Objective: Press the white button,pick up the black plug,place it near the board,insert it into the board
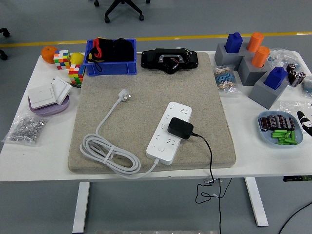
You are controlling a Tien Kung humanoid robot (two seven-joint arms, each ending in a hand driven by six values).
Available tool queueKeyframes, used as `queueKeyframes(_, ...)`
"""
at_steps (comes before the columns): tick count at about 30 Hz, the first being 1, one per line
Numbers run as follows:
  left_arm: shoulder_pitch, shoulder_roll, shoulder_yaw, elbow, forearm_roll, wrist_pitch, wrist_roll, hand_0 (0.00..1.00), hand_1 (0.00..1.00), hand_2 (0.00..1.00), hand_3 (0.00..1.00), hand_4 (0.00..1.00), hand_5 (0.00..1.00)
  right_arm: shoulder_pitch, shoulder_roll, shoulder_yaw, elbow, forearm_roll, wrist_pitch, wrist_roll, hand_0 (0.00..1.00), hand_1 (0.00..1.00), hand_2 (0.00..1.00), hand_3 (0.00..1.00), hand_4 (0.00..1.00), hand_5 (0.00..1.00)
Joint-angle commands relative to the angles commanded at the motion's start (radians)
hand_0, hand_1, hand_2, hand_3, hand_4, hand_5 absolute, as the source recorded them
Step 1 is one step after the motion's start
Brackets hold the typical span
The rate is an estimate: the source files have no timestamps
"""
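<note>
The black plug [179, 128] sits on the white power board [169, 132], near its middle, with its black cord [209, 156] trailing off the near edge of the surface [39, 156]. The board lies on a beige mat [146, 87], its white cable [107, 153] coiled to the left. Only a sliver of the right robot hand [306, 122] shows at the right edge, beside a blue dish [265, 132]; I cannot tell whether it is open or closed.

Around the power strip [169, 132], open mat lies beyond and right; the black plug [180, 128] sits on it, coiled cord [108, 153] crowds its left.
</note>
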Motion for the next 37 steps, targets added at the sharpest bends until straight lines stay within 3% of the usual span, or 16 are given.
queueKeyframes(37,-0.015,-0.004,0.020,0.000,-0.020,0.002,0.001,0.708,0.665,0.589,0.681,0.652,0.283,0.011,0.000,-0.005,-0.001,-0.003,0.011,-0.015,0.770,0.744,0.720,0.659,0.820,0.326)
